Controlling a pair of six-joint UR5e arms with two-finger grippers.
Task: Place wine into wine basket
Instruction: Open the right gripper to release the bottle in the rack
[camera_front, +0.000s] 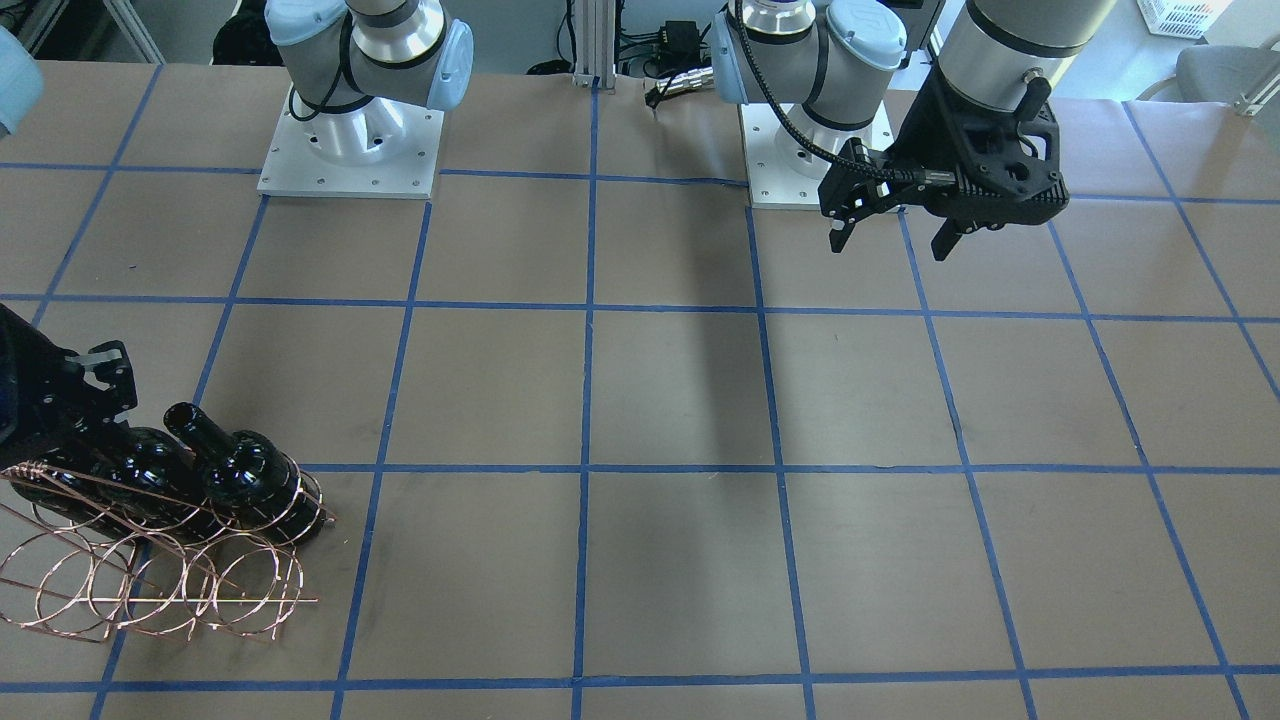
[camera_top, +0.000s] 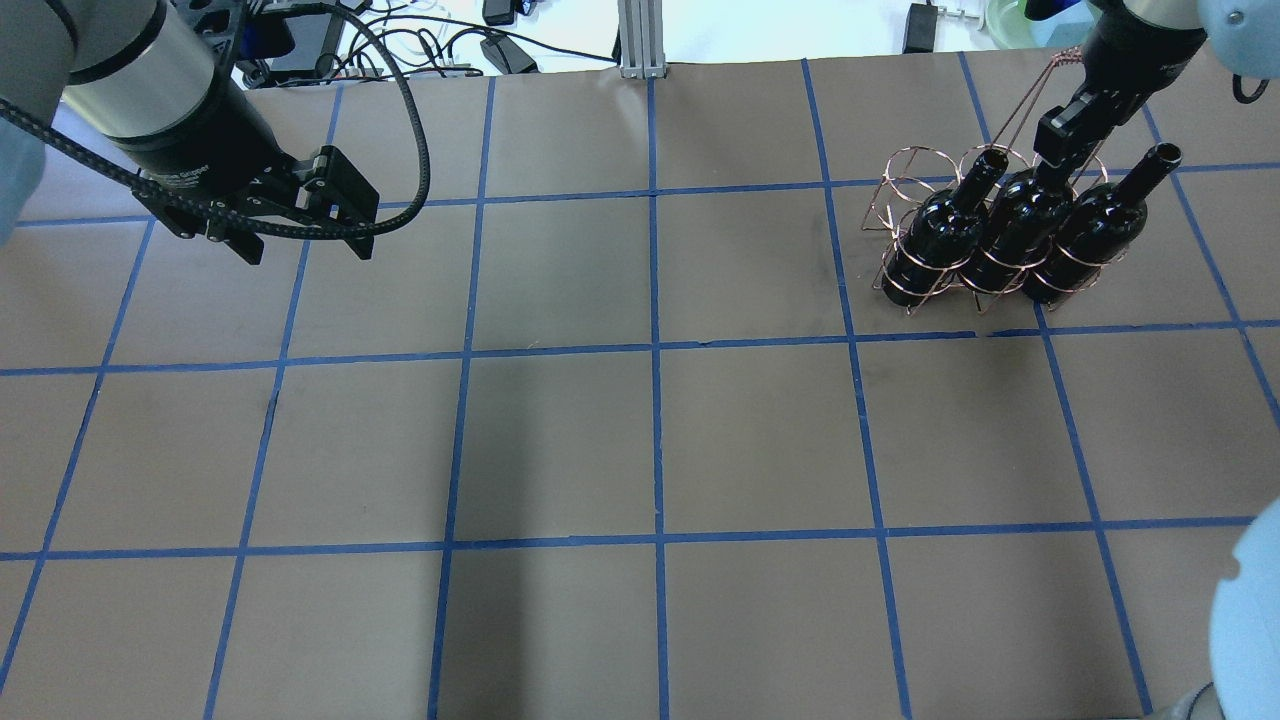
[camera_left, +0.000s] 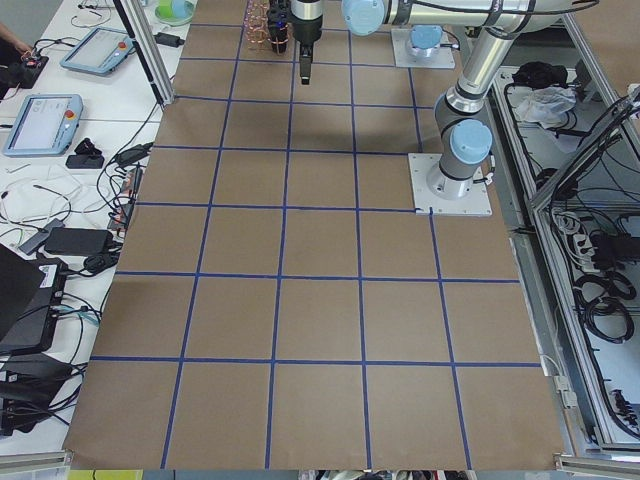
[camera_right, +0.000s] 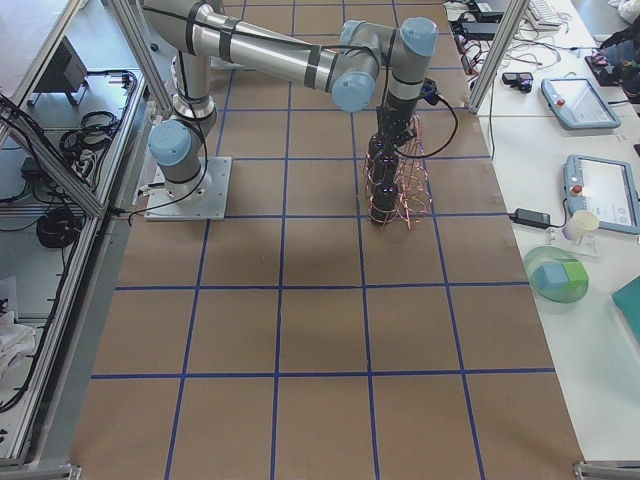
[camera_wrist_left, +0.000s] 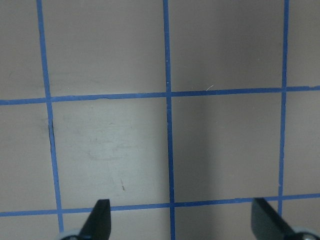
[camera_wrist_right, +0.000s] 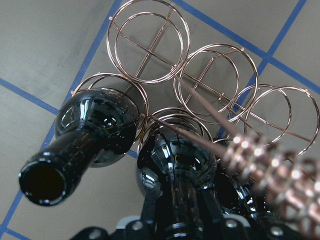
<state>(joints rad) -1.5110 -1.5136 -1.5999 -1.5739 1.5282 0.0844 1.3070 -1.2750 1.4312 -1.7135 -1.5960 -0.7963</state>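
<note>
Three glossy black wine bottles stand tilted in the front loops of the copper wire wine basket (camera_top: 905, 180) at the table's far right. My right gripper (camera_top: 1052, 160) is shut on the neck of the middle bottle (camera_top: 1020, 215). In the right wrist view its fingers (camera_wrist_right: 148, 202) press both sides of that neck (camera_wrist_right: 177, 165). The other two bottles (camera_top: 945, 225) (camera_top: 1095, 225) stand on either side of it. The basket's back loops (camera_wrist_right: 150, 40) are empty. My left gripper (camera_top: 305, 245) is open and empty, above the table's far left.
The basket's coiled handle (camera_wrist_right: 270, 170) leans across just beside my right wrist. Brown paper with blue tape lines (camera_top: 655, 350) covers the table. Both arm bases (camera_front: 350, 150) stand at the robot's edge. Side benches hold tablets and cables (camera_left: 60, 120).
</note>
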